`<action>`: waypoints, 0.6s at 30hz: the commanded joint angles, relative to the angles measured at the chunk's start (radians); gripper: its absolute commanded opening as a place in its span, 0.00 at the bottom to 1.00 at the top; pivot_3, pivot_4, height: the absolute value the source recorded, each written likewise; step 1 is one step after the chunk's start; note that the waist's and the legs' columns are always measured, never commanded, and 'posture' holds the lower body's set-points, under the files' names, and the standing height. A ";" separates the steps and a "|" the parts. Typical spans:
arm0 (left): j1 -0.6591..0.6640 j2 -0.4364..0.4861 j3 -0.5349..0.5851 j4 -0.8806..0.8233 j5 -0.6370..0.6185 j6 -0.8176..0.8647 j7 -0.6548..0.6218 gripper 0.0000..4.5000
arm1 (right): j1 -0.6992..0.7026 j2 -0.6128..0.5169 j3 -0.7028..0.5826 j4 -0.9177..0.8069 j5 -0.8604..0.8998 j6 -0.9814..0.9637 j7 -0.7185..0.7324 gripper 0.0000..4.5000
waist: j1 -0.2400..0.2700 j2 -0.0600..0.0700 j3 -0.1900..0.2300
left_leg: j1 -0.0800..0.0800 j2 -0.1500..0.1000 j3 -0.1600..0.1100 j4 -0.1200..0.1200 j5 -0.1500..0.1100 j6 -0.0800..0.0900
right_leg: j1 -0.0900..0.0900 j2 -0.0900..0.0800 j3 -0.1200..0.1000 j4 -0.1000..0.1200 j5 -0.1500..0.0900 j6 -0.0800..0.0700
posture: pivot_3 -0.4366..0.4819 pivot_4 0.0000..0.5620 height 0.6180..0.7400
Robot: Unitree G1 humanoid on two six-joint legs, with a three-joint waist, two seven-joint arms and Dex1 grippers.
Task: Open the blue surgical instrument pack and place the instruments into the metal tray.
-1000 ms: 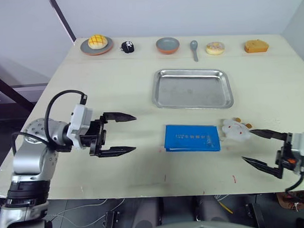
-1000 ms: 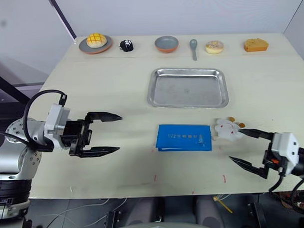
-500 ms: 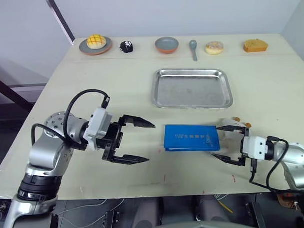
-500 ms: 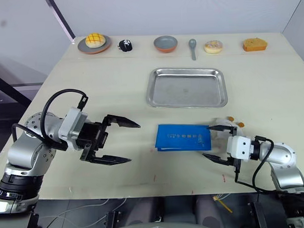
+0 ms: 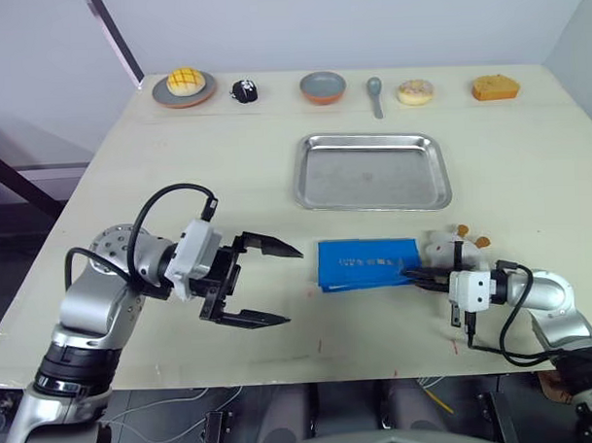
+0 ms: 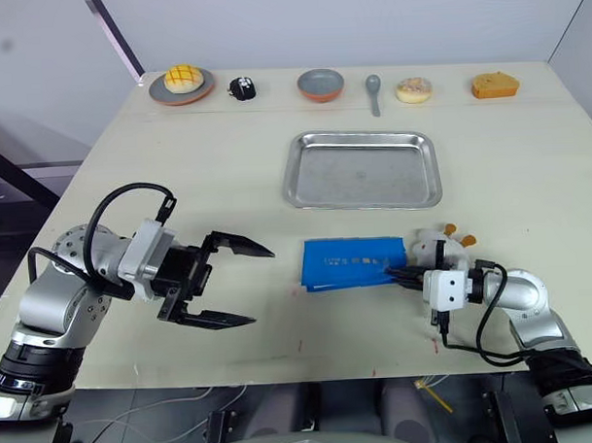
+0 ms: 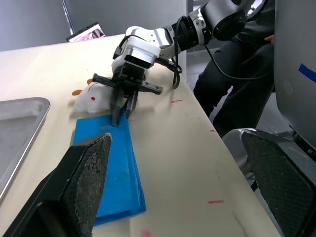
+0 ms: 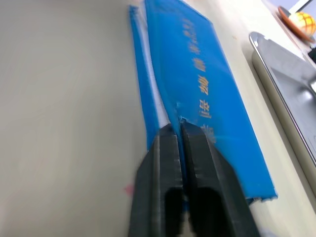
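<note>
right pincer clamped on near edge of blue surgical instrument pack, flat on worktop below empty metal tray, likely for peeling | left pincer apart, waiting beside pack

Along the far edge of the desk sit a plate with a yellow bun, a small black toy, a grey bowl, a spoon, a donut and an orange cake.

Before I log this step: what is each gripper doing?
Left gripper: open, holding nothing.
Right gripper: shut on the pack's edge.
</note>
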 commanded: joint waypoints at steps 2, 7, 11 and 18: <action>0.010 0.000 0.007 0.005 0.004 -0.039 -0.035 1.00 | -0.008 -0.024 -0.001 -0.015 0.064 -0.009 0.017 0.02 | 0.001 0.000 0.000 | 0.000 0.000 0.000 0.000 0.000 0.000 | 0.000 0.000 0.000 0.000 0.000 0.000 | 0.48 0.27 1.00; 0.020 -0.001 0.012 0.007 -0.001 -0.050 -0.030 1.00 | 0.025 -0.076 0.003 -0.142 0.211 0.109 0.109 0.02 | 0.002 0.000 0.000 | -0.001 0.000 0.000 0.000 0.000 0.000 | 0.000 0.000 0.000 0.000 0.000 0.000 | 0.48 0.27 1.00; 0.028 -0.003 0.013 0.026 0.007 -0.070 -0.032 1.00 | 0.061 -0.145 -0.008 -0.263 0.318 0.266 0.174 0.02 | 0.003 0.001 0.000 | -0.001 0.000 -0.001 0.000 0.000 0.000 | 0.000 -0.001 0.000 0.000 0.000 0.000 | 0.48 0.27 1.00; 0.026 -0.015 -0.002 0.055 0.024 -0.098 -0.027 1.00 | 0.073 -0.237 -0.037 -0.436 0.481 0.643 0.183 0.02 | 0.004 0.001 0.001 | -0.001 0.000 -0.001 0.000 0.000 0.000 | 0.000 -0.001 -0.001 0.000 0.000 0.000 | 0.48 0.27 1.00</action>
